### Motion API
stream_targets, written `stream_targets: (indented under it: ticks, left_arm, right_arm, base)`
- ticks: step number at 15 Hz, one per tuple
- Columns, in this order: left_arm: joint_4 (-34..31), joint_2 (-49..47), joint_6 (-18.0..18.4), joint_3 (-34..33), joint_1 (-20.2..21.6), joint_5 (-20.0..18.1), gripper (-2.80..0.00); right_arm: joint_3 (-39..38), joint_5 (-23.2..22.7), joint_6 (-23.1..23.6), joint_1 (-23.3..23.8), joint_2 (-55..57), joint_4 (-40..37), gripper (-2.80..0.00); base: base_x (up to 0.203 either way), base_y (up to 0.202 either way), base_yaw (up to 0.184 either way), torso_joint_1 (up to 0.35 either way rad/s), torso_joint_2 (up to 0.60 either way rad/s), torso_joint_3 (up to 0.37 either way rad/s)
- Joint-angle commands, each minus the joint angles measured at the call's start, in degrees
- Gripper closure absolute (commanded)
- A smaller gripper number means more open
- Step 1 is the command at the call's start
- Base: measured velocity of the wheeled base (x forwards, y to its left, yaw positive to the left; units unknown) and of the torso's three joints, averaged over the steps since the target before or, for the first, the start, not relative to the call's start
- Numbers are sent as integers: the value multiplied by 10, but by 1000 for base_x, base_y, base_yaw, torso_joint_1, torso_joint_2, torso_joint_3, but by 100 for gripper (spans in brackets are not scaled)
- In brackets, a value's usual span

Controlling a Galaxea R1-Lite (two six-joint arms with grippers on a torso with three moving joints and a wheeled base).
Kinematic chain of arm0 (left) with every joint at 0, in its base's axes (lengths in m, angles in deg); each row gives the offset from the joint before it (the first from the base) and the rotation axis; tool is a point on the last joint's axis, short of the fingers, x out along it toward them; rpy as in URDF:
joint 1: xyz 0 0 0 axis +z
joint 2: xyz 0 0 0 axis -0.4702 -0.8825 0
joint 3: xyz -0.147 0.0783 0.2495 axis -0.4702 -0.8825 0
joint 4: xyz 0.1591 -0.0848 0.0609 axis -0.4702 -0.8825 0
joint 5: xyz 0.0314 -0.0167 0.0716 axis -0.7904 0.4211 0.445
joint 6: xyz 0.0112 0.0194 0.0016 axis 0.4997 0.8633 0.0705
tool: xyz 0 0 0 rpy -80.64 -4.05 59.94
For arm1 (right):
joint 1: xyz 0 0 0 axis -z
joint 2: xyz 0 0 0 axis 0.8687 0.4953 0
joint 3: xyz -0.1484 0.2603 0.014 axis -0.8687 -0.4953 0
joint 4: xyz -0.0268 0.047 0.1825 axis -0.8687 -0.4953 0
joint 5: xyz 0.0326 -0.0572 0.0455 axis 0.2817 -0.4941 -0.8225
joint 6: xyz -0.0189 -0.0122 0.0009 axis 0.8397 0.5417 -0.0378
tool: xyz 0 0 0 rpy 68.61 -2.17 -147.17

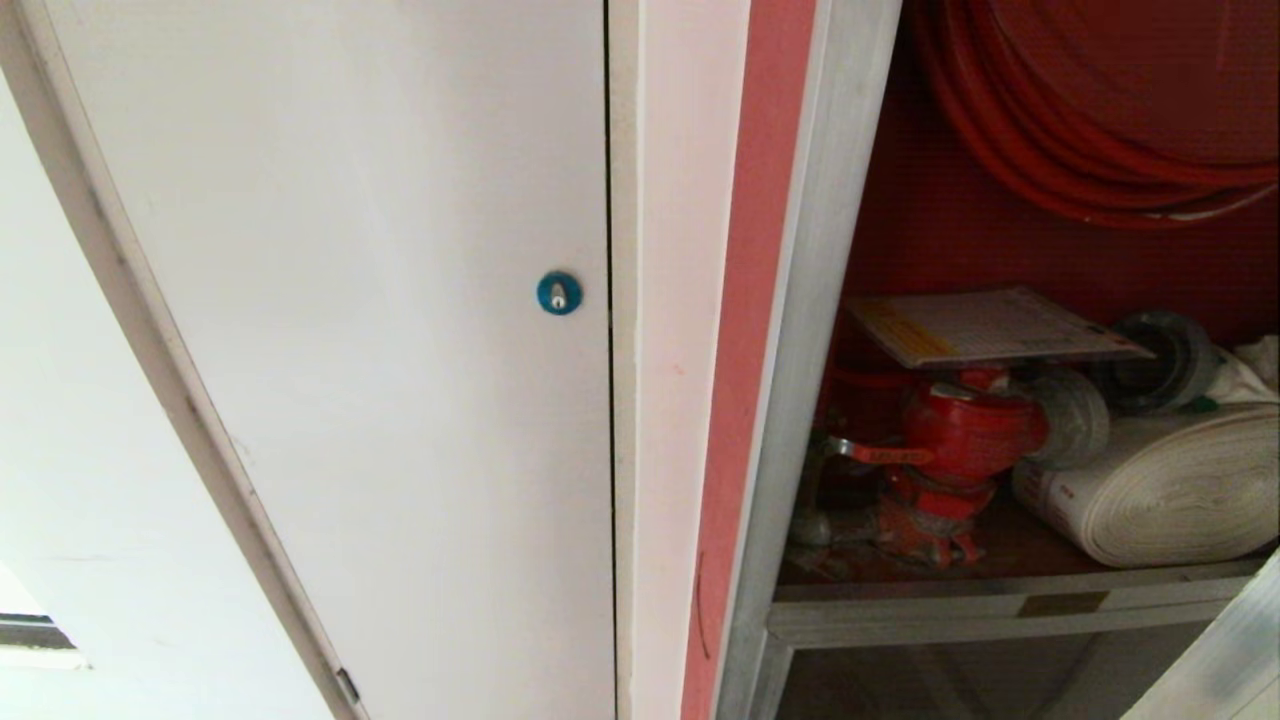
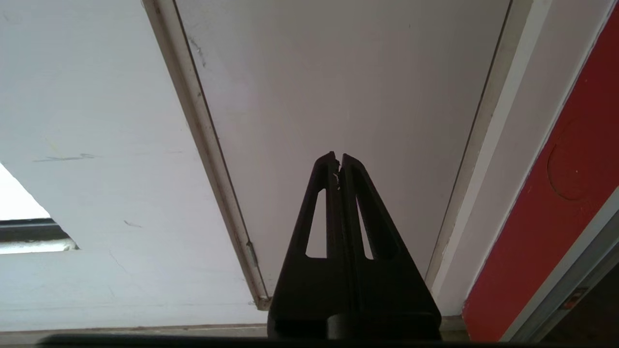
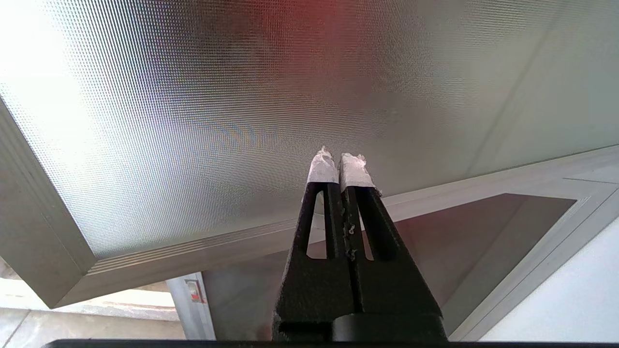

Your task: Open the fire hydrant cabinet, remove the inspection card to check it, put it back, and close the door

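One inspection card (image 1: 990,326) is seen inside the fire hydrant cabinet (image 1: 800,330), lying flat on top of the red valve (image 1: 965,430) with its yellow band toward the cabinet frame. It is judged to be light, thin and easily bent, so it would best be pinched at a free overhanging edge rather than pressed from above. One rolled white hose (image 1: 1165,480) lies beside the valve on the shelf, and one red hose reel (image 1: 1100,110) hangs above.

One door (image 3: 271,106) of frosted glass in an aluminium frame is seen swung open in the right wrist view; it is judged stiff, fairly heavy and smooth, best pushed at the frame edge.

One white closet door (image 1: 380,330) with a single blue round lock (image 1: 559,293) stands to the left of the cabinet.

Two end effectors are counted: the left end effector (image 2: 338,157) and the right end effector (image 3: 338,157), each with fingers pressed together and holding nothing.
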Motion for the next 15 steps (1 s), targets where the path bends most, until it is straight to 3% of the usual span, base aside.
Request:
stream_targets:
  ticks: [1, 15]
  left_arm:
    - [0, 0, -1, -1, 0, 0, 0]
    - [0, 0, -4, -1, 0, 0, 0]
  right_arm:
    - [0, 0, 0, 0, 1, 0, 0]
    - [0, 0, 1, 0, 1, 0, 0]
  base:
    - [0, 0, 0, 0, 0, 0]
    - [-185, 0, 0, 3, 0, 2]
